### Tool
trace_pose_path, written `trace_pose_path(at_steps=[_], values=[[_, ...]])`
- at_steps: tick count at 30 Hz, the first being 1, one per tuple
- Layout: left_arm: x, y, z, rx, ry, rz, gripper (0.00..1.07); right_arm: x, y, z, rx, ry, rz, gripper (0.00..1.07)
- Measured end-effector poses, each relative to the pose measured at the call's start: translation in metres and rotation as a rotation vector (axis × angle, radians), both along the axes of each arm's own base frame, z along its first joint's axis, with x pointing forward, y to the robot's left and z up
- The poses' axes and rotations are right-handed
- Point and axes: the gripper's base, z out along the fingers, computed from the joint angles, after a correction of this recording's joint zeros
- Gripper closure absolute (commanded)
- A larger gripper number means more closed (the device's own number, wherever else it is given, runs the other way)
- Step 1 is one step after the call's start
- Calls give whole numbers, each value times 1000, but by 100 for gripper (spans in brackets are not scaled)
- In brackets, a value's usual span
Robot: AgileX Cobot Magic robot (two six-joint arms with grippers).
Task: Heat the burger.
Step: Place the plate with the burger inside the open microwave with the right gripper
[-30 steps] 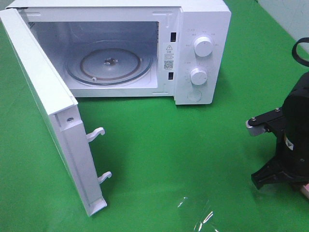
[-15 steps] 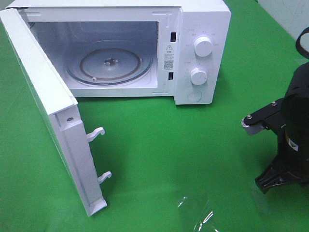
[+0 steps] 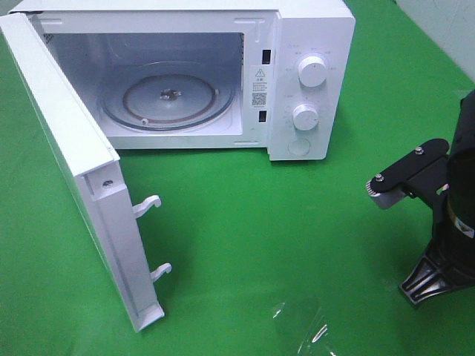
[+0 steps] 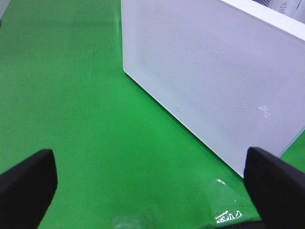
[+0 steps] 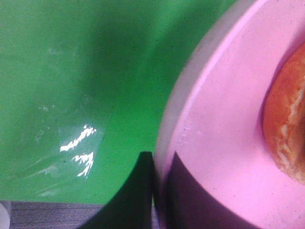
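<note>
In the right wrist view the burger (image 5: pixel 286 129) shows only as a brown bun edge, resting on a pink plate (image 5: pixel 224 119). My right gripper (image 5: pixel 159 186) is shut on that plate's rim, one finger above it and one below. In the exterior high view only the right arm (image 3: pixel 453 222) shows at the right edge; plate and burger lie outside that view. The white microwave (image 3: pixel 312 30) stands at the back with its door (image 3: pixel 67 148) swung wide and its glass turntable (image 3: pixel 167 96) bare. My left gripper (image 4: pixel 152 188) is open and holds nothing, facing the door's outer face (image 4: pixel 214 81).
Green cloth covers the table (image 3: pixel 245 222). A clear crumpled film (image 3: pixel 304 326) lies near the front edge, also seen as a shiny film (image 5: pixel 71 148) beside the plate. Two latch hooks (image 3: pixel 152 204) stick out of the open door.
The right arm has shifted away from the right edge and a little toward the front in the exterior high view. A sliver of pink at that edge is gone from view.
</note>
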Motion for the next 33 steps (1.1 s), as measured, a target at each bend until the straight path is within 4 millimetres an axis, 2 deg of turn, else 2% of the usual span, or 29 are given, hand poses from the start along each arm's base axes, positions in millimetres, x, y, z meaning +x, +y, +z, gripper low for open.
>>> trace_pose_path(at_steps=[11, 24, 26, 33], values=[[0, 0, 0, -1, 0, 0, 8, -28, 23, 14, -23, -13, 156, 107], [0, 0, 0, -2, 0, 1, 8, -58, 51, 15, -36, -12, 366, 107], [0, 0, 0, -2, 0, 1, 8, -68, 58, 15, -36, -13, 433, 107], [0, 0, 0, -2, 0, 1, 8, -80, 66, 15, -35, -15, 505, 107]])
